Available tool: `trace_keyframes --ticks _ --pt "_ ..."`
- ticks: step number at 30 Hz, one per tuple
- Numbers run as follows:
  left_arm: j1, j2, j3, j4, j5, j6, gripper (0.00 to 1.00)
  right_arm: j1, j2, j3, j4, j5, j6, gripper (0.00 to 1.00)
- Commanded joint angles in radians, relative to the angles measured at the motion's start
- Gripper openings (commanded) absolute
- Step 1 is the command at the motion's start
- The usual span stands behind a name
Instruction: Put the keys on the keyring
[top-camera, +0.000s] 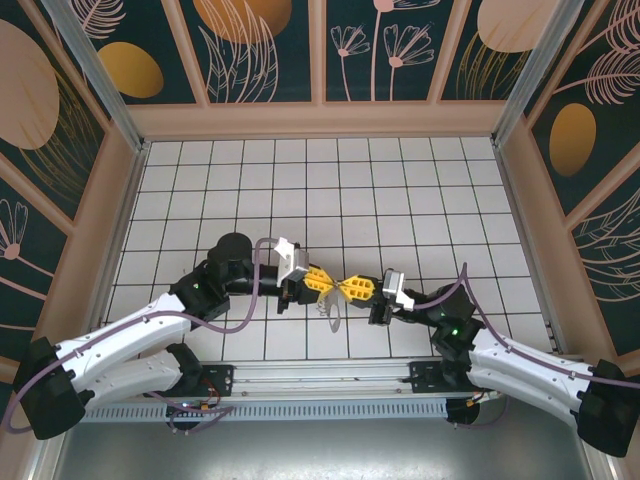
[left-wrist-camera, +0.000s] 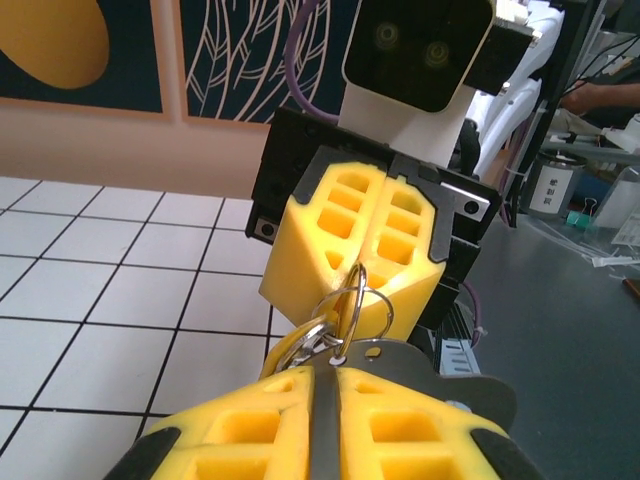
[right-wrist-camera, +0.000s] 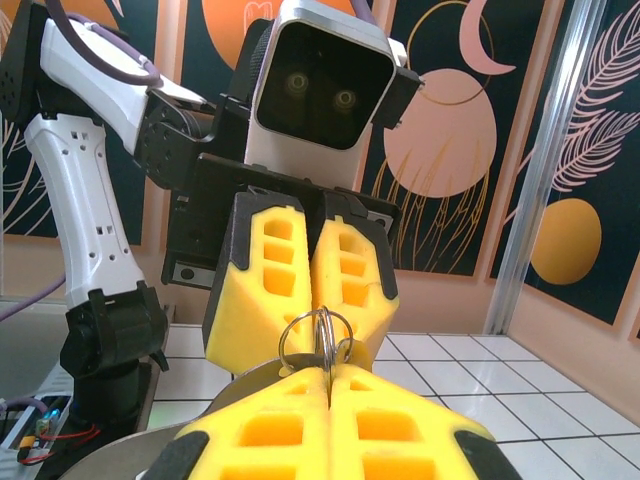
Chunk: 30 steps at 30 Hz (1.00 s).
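My two grippers meet tip to tip above the tiled floor, the left gripper (top-camera: 324, 283) facing the right gripper (top-camera: 353, 288). In the left wrist view my left gripper (left-wrist-camera: 325, 372) is part open around a flat grey key (left-wrist-camera: 420, 362), which shows as a thin strip edge-on between the yellow pads. A silver keyring (left-wrist-camera: 357, 300) passes through the key's hole. In the right wrist view my right gripper (right-wrist-camera: 328, 372) is shut on the keyring (right-wrist-camera: 322, 338). A brass-gold key (left-wrist-camera: 283, 346) hangs on the rings. A silvery bunch of keys (top-camera: 330, 316) dangles below the fingertips.
White tiled floor (top-camera: 330, 190) spreads out behind the grippers, walled by patterned panels (top-camera: 260, 50). The arms' base rail (top-camera: 320, 380) runs along the near edge. A grey bench with clutter (left-wrist-camera: 590, 200) lies beyond the rail.
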Motion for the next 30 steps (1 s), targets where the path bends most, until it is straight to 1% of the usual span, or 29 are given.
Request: trace_keyframes --ticks 1,12,17,23,30 --pt "-0.003 -0.013 0.002 0.058 0.025 -0.015 0.13 -0.005 0.008 0.001 0.066 -0.013 0.024 0.00" --pt "-0.003 -0.032 0.017 0.044 0.031 -0.011 0.11 -0.008 0.019 0.001 0.072 -0.004 0.028 0.00" --pt "-0.005 -0.024 0.018 0.053 0.046 -0.012 0.10 -0.008 0.026 0.003 0.075 0.003 0.032 0.00" --pt "-0.005 0.004 0.022 0.055 0.059 -0.009 0.07 -0.007 0.031 0.004 0.078 0.007 0.036 0.00" --pt "-0.005 0.033 0.035 0.066 0.074 -0.007 0.07 -0.008 0.055 0.009 0.084 0.014 0.038 0.00"
